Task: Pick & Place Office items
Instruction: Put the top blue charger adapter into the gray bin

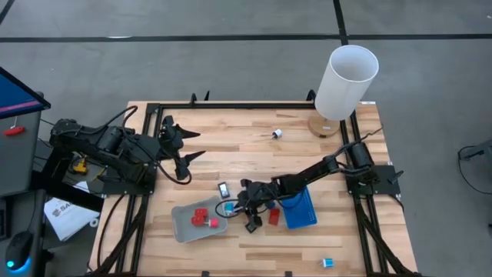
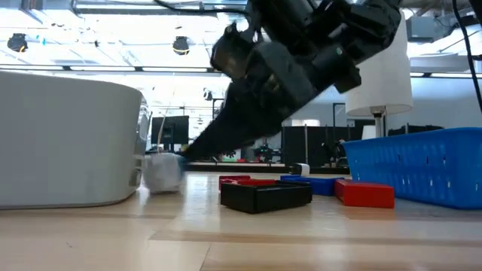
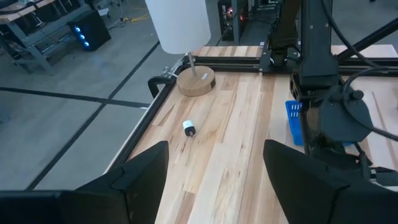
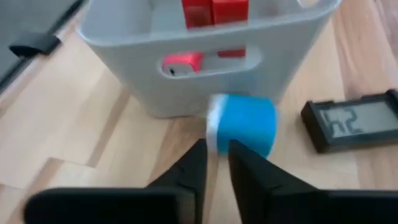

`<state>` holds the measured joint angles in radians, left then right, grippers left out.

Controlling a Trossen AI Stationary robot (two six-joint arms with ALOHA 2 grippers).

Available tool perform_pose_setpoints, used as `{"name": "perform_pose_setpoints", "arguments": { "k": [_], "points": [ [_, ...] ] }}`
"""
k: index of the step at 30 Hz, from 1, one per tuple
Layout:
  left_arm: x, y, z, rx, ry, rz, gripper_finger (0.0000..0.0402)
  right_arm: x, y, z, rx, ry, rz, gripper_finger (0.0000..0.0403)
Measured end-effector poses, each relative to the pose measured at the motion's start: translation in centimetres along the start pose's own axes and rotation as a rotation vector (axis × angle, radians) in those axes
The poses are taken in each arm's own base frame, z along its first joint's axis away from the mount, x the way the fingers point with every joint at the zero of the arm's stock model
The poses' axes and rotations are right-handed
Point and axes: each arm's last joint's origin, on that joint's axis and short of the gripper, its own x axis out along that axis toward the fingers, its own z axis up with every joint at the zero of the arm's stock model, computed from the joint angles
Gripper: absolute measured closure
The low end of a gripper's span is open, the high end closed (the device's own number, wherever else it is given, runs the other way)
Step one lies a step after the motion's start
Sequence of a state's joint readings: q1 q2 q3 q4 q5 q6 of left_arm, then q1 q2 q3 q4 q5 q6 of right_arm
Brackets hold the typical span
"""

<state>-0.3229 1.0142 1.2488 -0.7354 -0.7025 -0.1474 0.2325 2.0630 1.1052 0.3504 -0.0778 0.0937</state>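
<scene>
My right gripper (image 1: 233, 206) reaches low over the table's middle, beside the grey tray (image 1: 184, 228), and is closing at a blue piece with a white end (image 4: 244, 123). That piece lies against the grey tray's wall (image 4: 186, 93). Red blocks (image 1: 202, 218) lie in the grey tray. A black rectangle with a pale face (image 4: 354, 124) lies flat on the wood beside the piece. A red block (image 1: 274, 217) and a black piece (image 1: 252, 225) lie near the blue tray (image 1: 300, 209). My left gripper (image 3: 214, 174) waits open over the table's left side. My right gripper has the blue piece just in front of its fingertips, not between them. The fingers (image 4: 194, 163) come slanting down from the table's right. The piece rests on the wood, touching the grey tray's wall.
A tall white cylinder on a round wooden foot (image 1: 344, 83) stands at the far right corner. A small white bit (image 1: 277, 134) lies on the far middle, a cyan-and-white bit (image 1: 328, 262) near the front right edge. Black rails frame the table.
</scene>
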Motion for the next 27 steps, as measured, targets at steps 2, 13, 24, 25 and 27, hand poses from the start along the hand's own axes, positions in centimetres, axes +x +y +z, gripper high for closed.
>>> {"name": "perform_pose_setpoints", "arguments": {
  "k": [2, 13, 24, 25, 27],
  "points": [
    [0.0, 0.0, 0.0, -0.001, -0.002, -0.001, 0.0151, -0.5, 0.1, 0.4, -0.006, 0.005, 0.001, 0.0367],
    [-0.2, -0.3, 0.2, -0.012, -0.026, -0.022, 0.0171, -2.2, 0.1, 2.3, -0.044, -0.038, -0.006, 0.0348],
    [-0.2, -0.3, 0.2, -0.027, -0.025, -0.022, 0.0174, -2.0, -0.2, 2.9, -0.112, -0.068, -0.13, 0.0116],
    [-0.2, -0.3, 0.2, -0.027, -0.026, -0.022, 0.0174, -2.0, -0.2, 2.9, -0.127, -0.066, -0.132, 0.0102],
    [-0.2, -0.3, 0.2, -0.03, -0.026, -0.022, 0.0174, -2.0, -0.2, 2.7, -0.156, -0.053, -0.133, 0.0082]
  ]
}}
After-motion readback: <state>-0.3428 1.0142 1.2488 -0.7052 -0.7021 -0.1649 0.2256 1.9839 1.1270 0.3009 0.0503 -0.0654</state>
